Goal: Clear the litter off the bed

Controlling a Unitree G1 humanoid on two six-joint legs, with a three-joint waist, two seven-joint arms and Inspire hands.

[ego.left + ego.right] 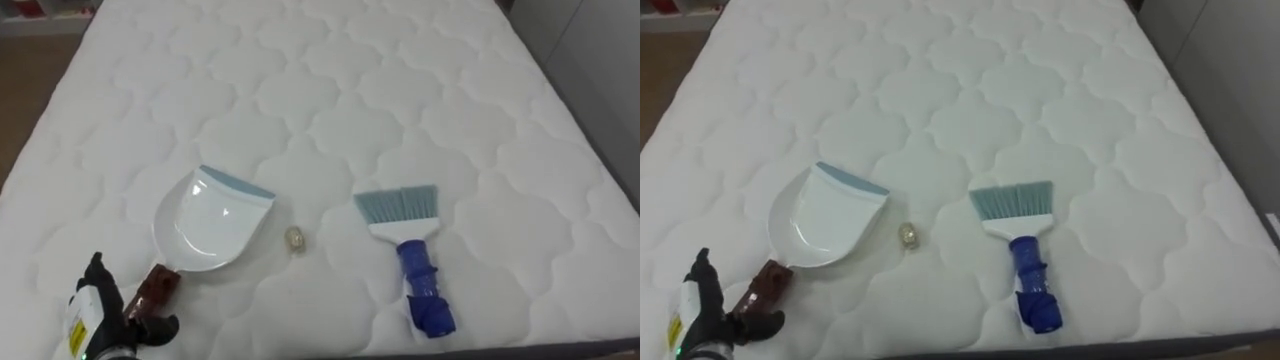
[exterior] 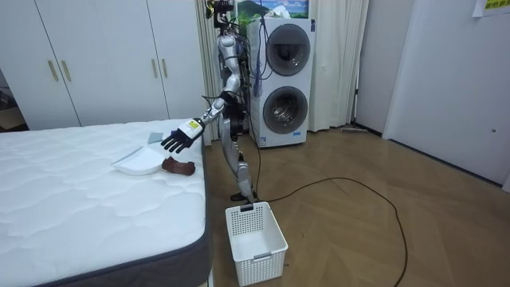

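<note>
Left eye view: on the white bed [image 1: 400, 80] lie the dustpan [image 1: 212, 225], lower left, the blue brush [image 1: 412, 240], lower right, and a small crumb [image 1: 295, 238] between them. The pan's brown handle [image 1: 158, 287] wants a square grasp, with the pan kept flat. The left hand [image 1: 105, 310], in the lower-left corner, is spread and empty, seemingly just short of that handle.

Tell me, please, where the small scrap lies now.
In the left eye view, the scrap lies just left of centre on the mattress, between dustpan and brush.
</note>
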